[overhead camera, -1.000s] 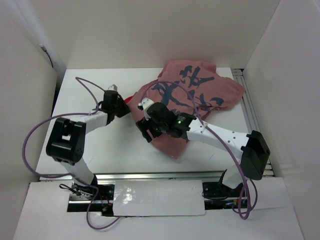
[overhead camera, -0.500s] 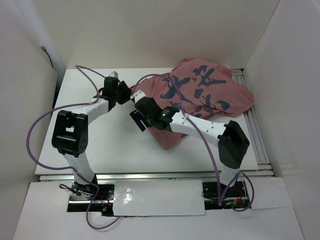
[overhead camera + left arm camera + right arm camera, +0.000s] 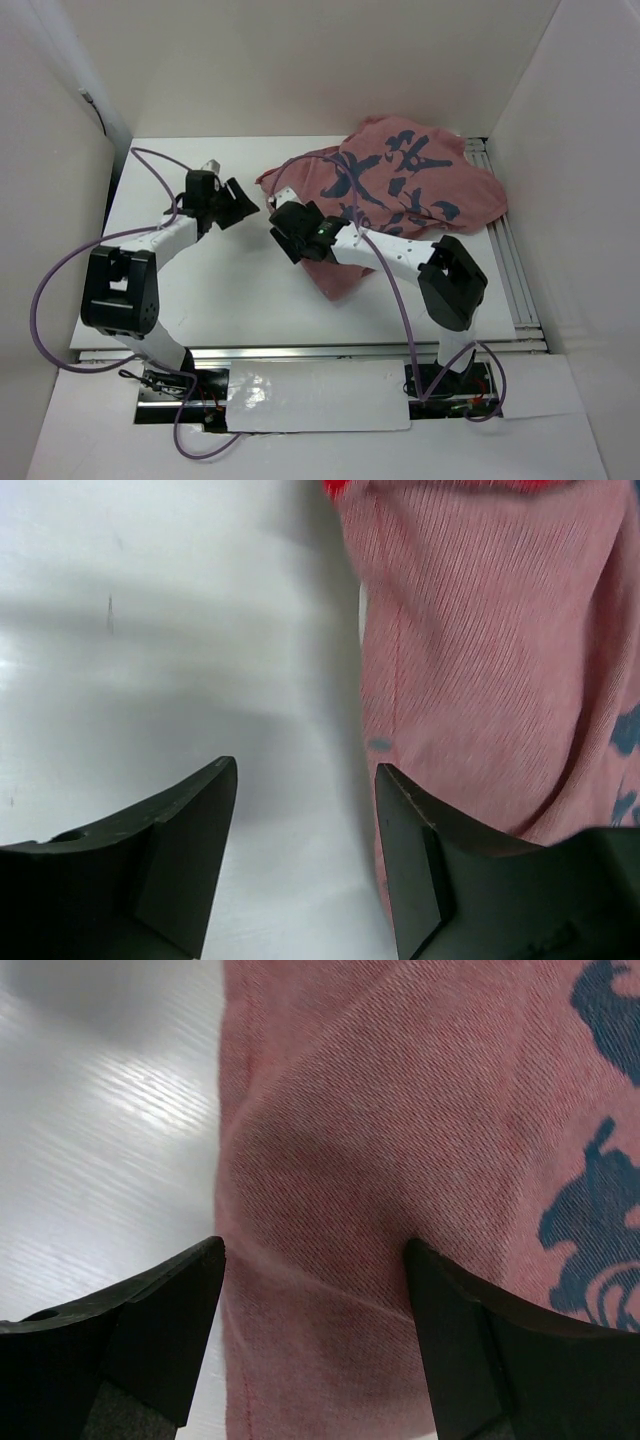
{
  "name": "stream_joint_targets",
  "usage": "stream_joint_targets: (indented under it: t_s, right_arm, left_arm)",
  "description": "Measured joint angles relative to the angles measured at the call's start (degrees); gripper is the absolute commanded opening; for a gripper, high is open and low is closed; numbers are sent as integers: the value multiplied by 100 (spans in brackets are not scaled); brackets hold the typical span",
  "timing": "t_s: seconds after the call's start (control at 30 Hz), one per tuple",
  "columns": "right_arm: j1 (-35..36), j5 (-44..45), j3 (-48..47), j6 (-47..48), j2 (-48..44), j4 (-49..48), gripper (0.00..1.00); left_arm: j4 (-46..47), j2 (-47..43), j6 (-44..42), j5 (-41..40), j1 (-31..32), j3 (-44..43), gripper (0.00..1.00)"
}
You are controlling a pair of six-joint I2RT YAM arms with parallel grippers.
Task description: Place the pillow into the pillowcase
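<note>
I see left gripper (image 3: 305,770) spread, empty, just beside pillowcase (image 3: 410,185) edge | right gripper (image 3: 315,1245) wide apart over its pink cloth, gripping nothing | pillowcase rumpled on table (image 3: 200,290)

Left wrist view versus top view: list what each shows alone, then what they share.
Left wrist only: ribbed weave and a seam on the pillowcase, a bright red strip at its top edge. Top only: both arms, the right pincer over the cloth, the whole dark pattern. Shared: the open, empty left pincer over the white table, beside the cloth's edge.
</note>
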State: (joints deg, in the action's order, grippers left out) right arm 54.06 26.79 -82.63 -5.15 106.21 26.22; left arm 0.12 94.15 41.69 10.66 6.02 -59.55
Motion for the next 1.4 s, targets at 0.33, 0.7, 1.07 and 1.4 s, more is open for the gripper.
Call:
stream_joint_targets:
  t_s: [0.33,0.7,1.07,1.4]
  right_arm:
    - [120,647,960,-881,-520,688,77]
    - [431,-527,2688,-2024,-3418,1025,77]
    - [431,-1117,4223,-2769,-3700,678,73]
    - [431,-535,4496,-3016,-3005,-581,5]
  left_arm:
    - [-17,-1261,-105,118,332,1672,66]
    - [44,-2566,63,-304,1585,2588,63]
    - [-17,-2841,212,-682,2046,2616,63]
    - [-319,-3174,219,-894,2170,2616,63]
